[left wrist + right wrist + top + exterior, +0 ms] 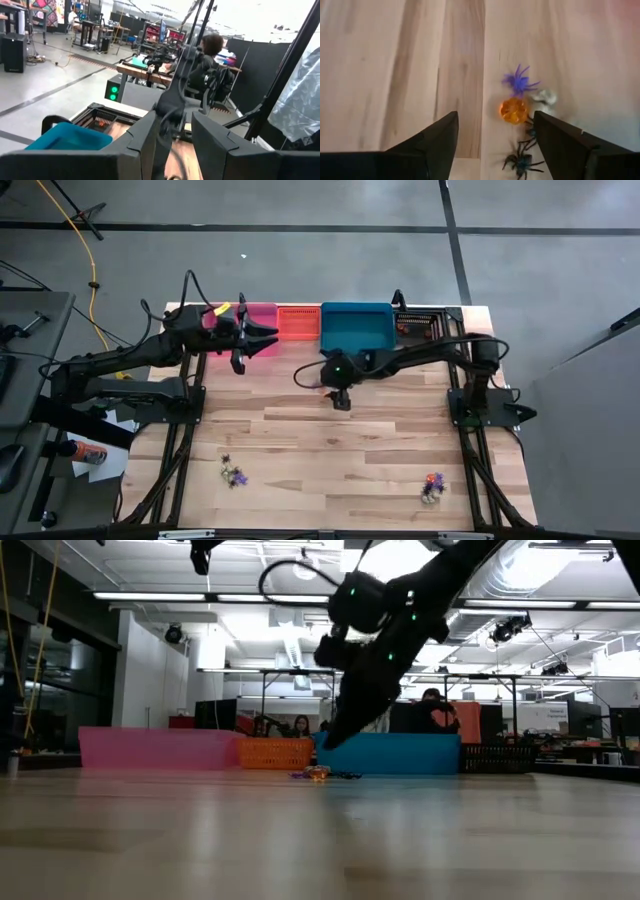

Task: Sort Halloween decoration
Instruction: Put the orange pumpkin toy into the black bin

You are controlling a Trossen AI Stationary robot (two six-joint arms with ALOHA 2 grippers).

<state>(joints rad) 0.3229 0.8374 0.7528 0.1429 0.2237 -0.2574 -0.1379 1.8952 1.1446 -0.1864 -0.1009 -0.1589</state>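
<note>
Spanning the far edge of the pale, smooth-planked wooden table [330, 450] is a row of box-shaped bins, pink [258, 320], orange [297, 322], blue [356, 326] and black [418, 325], likely set there as sorting targets. Hovering by the pink bin, the left gripper [243, 340] holds its dark fingers part-open on nothing I can see, while the right gripper [495, 145], in front of the blue bin, spreads wide, empty. Below it lie the Halloween decoration [522, 110] trinkets: a spiky purple spider, a glossy orange pumpkin, a pale lump and black spiders; more sit along the table's near edge.
</note>
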